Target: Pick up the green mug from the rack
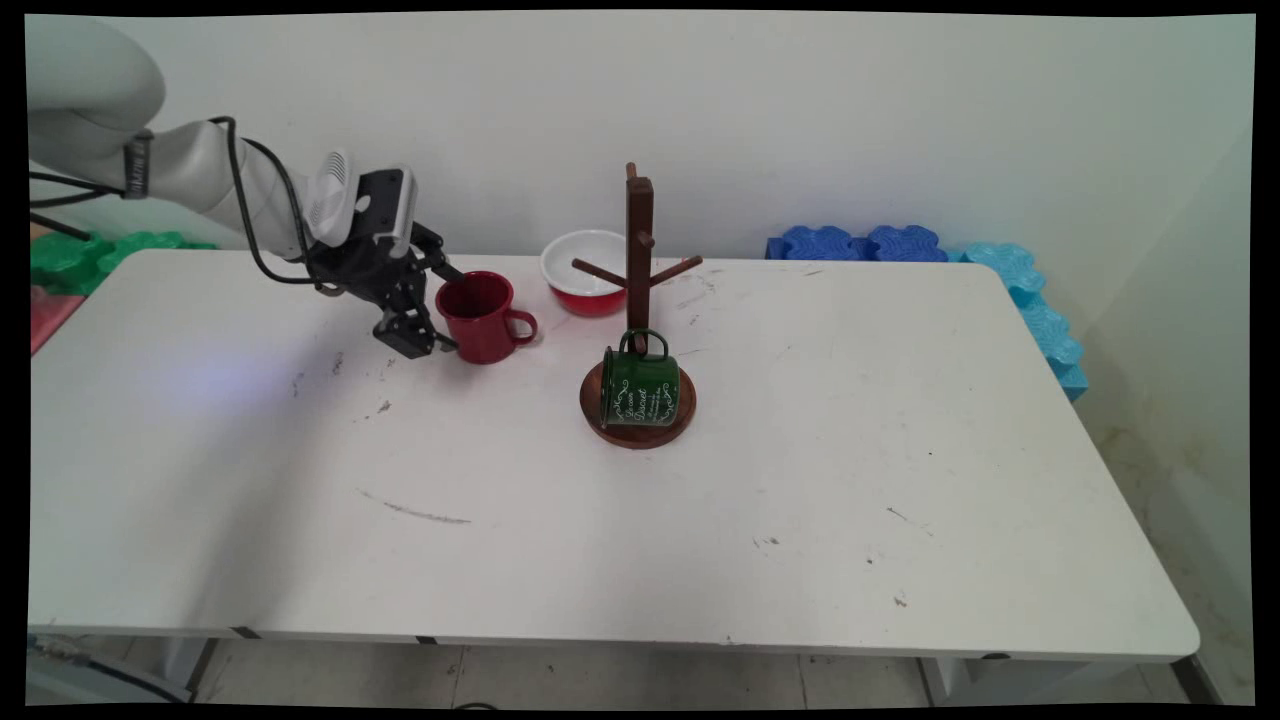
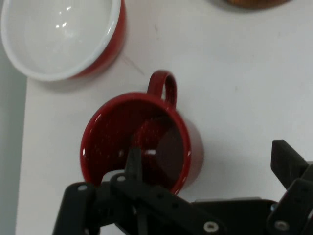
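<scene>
A red mug (image 1: 482, 318) stands upright on the white table (image 1: 700, 520), its handle pointing right. My gripper (image 1: 437, 308) is at the mug's left side, open. In the hand view one finger (image 2: 133, 161) dips inside the red mug (image 2: 142, 142) and the other finger (image 2: 288, 161) stays outside its wall, so the gripper (image 2: 210, 159) straddles the rim. Nothing is clamped. A red bowl (image 1: 585, 268) with a white inside sits just behind the mug; the bowl (image 2: 58, 34) fills the hand view's upper left.
A dark wooden mug tree (image 1: 638, 240) stands right of the red mug, with a green mug (image 1: 640, 388) hanging low over its round base (image 1: 600, 420). Blue foam tiles (image 1: 860, 243) and cyan ones (image 1: 1040, 320) line the back right edge; green tiles (image 1: 80, 255) lie at the left.
</scene>
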`<act>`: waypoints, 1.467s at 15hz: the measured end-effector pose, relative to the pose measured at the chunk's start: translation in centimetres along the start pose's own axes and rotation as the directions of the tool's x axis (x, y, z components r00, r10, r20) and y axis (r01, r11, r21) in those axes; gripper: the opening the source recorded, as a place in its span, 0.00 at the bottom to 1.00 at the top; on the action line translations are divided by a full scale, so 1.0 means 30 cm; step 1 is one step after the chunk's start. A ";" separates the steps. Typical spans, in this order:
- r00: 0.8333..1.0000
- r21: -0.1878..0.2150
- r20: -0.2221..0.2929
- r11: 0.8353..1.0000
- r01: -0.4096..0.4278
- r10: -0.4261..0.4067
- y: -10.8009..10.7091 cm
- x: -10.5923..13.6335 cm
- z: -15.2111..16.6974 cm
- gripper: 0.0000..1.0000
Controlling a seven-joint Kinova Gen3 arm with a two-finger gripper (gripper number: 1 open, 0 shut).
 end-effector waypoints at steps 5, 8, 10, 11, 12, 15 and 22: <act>0.988 -0.034 -0.076 0.990 0.134 -0.136 0.034 0.030 -0.049 1.00; 0.966 -0.066 -0.119 0.973 0.223 -0.229 0.059 0.045 -0.073 1.00; 0.951 -0.083 -0.139 0.960 0.266 -0.276 0.071 0.051 -0.084 1.00; 0.945 -0.091 -0.146 0.955 0.283 -0.294 0.076 0.053 -0.087 1.00; 0.934 -0.102 -0.156 0.946 0.307 -0.320 0.083 0.056 -0.092 1.00; 0.897 -0.141 -0.184 0.914 0.380 -0.401 0.111 0.065 -0.103 1.00; 0.792 -0.240 -0.227 0.821 0.518 -0.567 0.179 0.105 -0.099 1.00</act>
